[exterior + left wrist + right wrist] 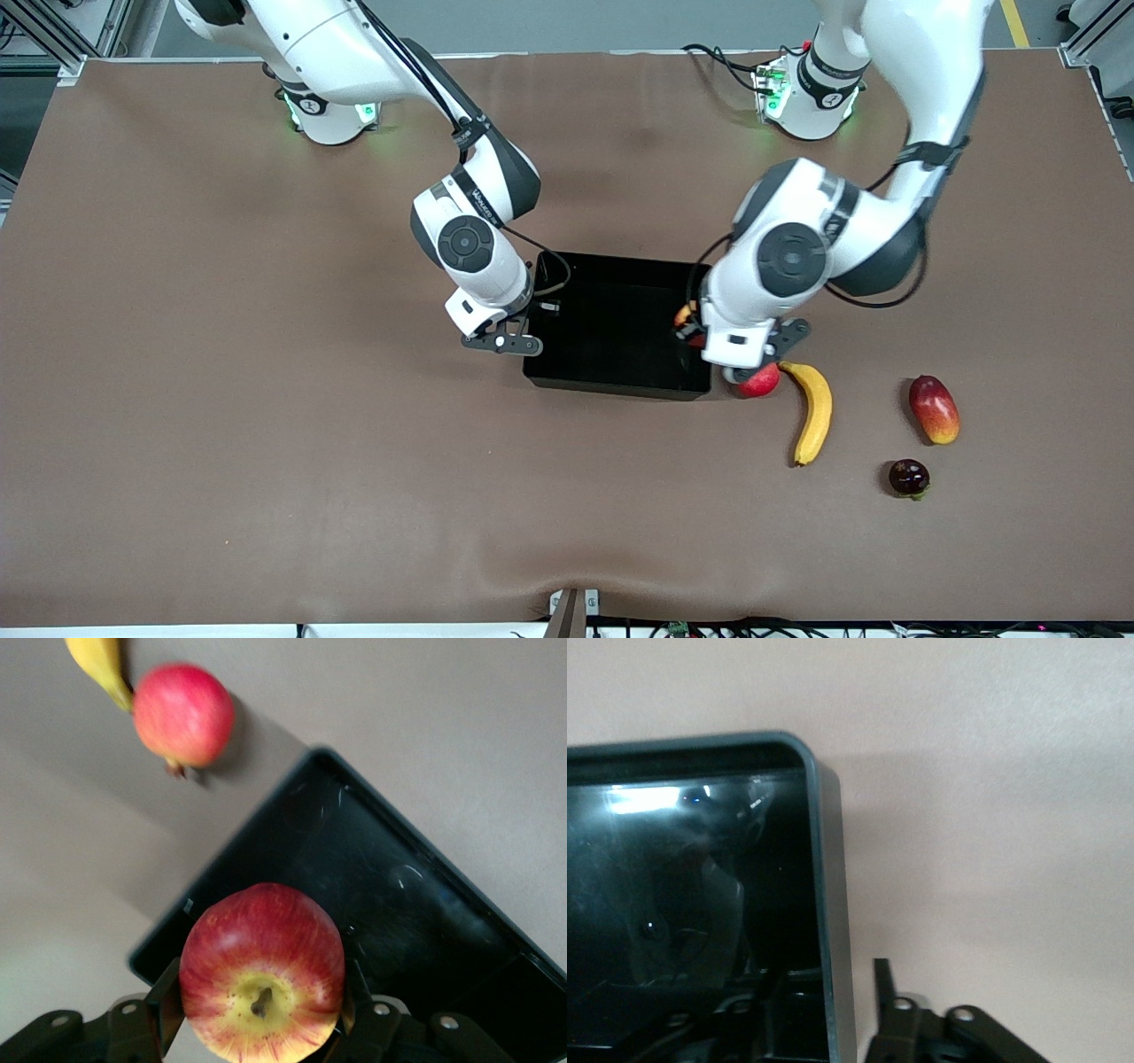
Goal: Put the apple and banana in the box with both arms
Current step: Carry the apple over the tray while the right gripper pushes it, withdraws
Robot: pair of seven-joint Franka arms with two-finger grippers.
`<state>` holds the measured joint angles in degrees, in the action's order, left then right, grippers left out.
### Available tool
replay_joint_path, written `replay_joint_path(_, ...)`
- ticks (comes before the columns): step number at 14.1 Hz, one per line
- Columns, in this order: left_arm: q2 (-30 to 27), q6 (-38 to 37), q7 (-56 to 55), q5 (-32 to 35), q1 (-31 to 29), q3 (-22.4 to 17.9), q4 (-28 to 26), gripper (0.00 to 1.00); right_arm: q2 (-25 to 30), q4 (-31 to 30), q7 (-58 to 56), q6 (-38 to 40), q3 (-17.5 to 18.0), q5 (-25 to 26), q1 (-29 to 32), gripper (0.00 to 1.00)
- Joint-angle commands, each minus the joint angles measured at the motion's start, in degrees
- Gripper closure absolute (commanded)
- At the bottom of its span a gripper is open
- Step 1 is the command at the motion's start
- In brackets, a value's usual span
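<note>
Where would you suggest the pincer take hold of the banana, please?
Grip the banana across its middle, coming straight down from above: it lies flat on the table, and its narrow curved body is clear there, while its upper tip sits close to the pomegranate.

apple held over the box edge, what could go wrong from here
The left gripper holds the apple over the box corner, so a release now might clip the wall and roll out. The pomegranate and banana lie just outside that corner and could get bumped.
</note>
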<state>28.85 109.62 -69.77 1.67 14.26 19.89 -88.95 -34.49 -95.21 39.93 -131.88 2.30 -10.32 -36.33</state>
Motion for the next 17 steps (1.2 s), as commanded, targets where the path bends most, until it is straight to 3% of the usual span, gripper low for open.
replay_joint_path(1, 1.56, 8.11, -6.93, 2.97, 2.78, -0.47, -4.36, 1.00, 1.79, -0.59, 0.24, 0.39, -0.01, -0.23, 0.74, 0.00)
replay_joint_path(6, 1.47, 14.03, -8.45, 7.55, 3.06, -0.20, -12.90, 1.00, 4.86, -0.50, -4.39, 3.90, -0.10, -0.23, 6.69, 0.00)
replay_joint_path(10, 2.35, 14.30, -5.92, 9.93, 3.32, 0.06, -13.79, 1.00, 8.90, -0.33, -18.54, 7.50, -0.10, -0.23, 16.71, 0.00)
replay_joint_path(17, 4.02, 15.97, 2.96, 10.02, 4.02, 0.41, -14.67, 1.00, 22.69, -0.24, -32.10, 22.17, -0.10, -0.23, 31.84, 0.00)
